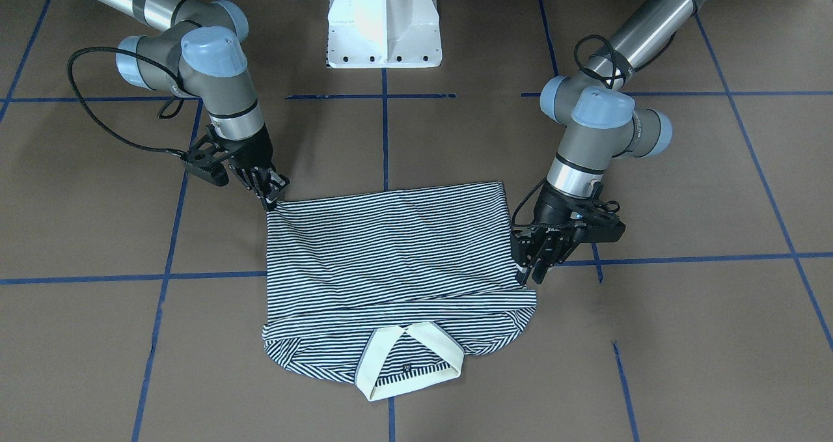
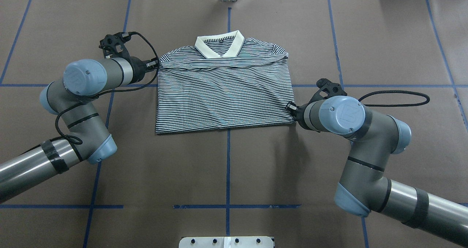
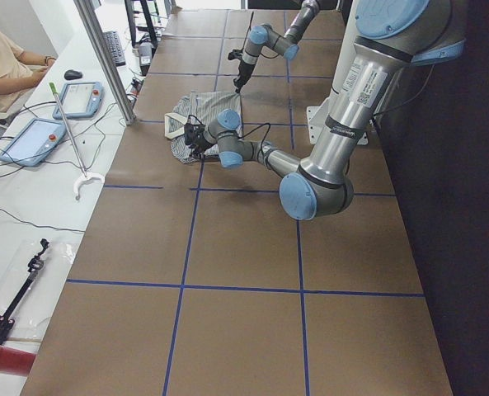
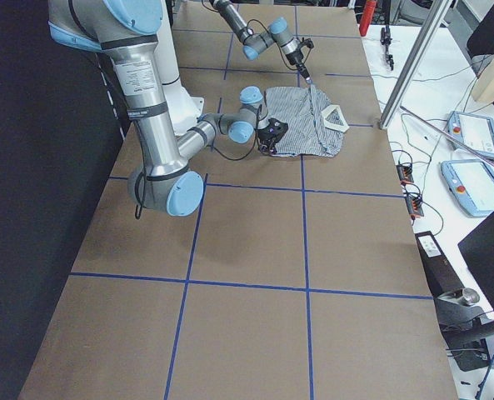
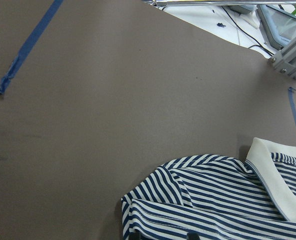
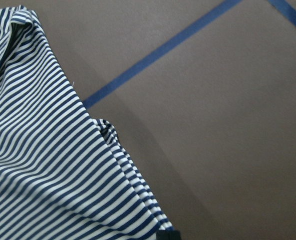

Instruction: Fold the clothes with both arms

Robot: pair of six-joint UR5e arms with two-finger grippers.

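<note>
The striped polo shirt (image 2: 223,94) lies flat in the middle of the table, its lower half folded up to just below the cream collar (image 2: 219,45). My left gripper (image 1: 535,271) stands low at the shirt's side by the fold's upper edge. In the left wrist view two fingertips show apart, with the striped cloth (image 5: 212,200) between them, so it is open. My right gripper (image 1: 272,198) is at the opposite near corner of the shirt (image 1: 390,253). It is shut on that corner, which is drawn to a point. The right wrist view shows that striped edge (image 6: 38,150).
The white pedestal base (image 1: 384,22) stands at the table's robot side. Blue tape lines (image 2: 227,167) grid the brown surface. A metal post (image 3: 104,58), cables, pendants (image 3: 30,140) and a seated person (image 3: 5,58) are on the bench beyond the far edge.
</note>
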